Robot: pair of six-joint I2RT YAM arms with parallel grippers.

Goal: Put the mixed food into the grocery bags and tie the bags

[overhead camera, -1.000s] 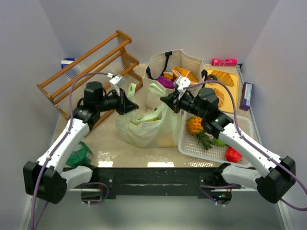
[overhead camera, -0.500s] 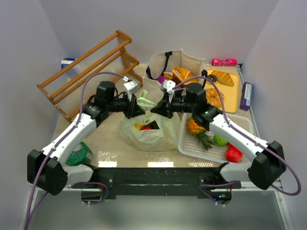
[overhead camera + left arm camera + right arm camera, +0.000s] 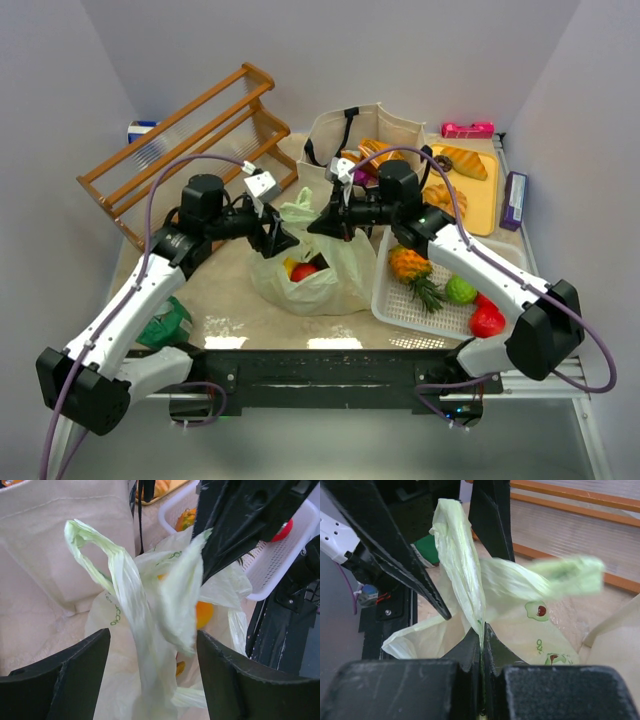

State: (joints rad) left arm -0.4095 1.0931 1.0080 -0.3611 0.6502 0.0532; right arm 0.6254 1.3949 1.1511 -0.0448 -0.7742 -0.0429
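**Limp film, two handles: where we would take the pale green bag**

The pale green bag [image 3: 318,275] sits slumped just beside the left wall of the white mesh basket [image 3: 400,308], apparently touching it. Red and orange toy fruit [image 3: 303,270] shows through its film. We judge it light, soft and slippery. It has no stiffness of its own, so the whole bag will follow whichever handle is pulled. The thin plastic could stretch or tear if it is jerked against its load.

The sound places to hold it are the two handles, each bunched into a strand near its top, never the bag wall. One handle strand [image 3: 462,565] stands upright above the bag's mouth, on the side nearer the basket. The right gripper [image 3: 481,630] has its fingers pressed together on that strand, pinching the film flat. The other handle loop [image 3: 92,555] stands free on the side away from the basket.

The left gripper [image 3: 152,635] has its jaws spread wide with film rising between them. It grips nothing, and we cannot tell whether either finger brushes the plastic. To tie the bag, we think the left gripper must close on that free loop high up, leaving slack to cross it over the pinched strand.

The canvas tote [image 3: 405,135] stands beyond the basket's far-left corner. An orange packet [image 3: 372,150] shows in it.
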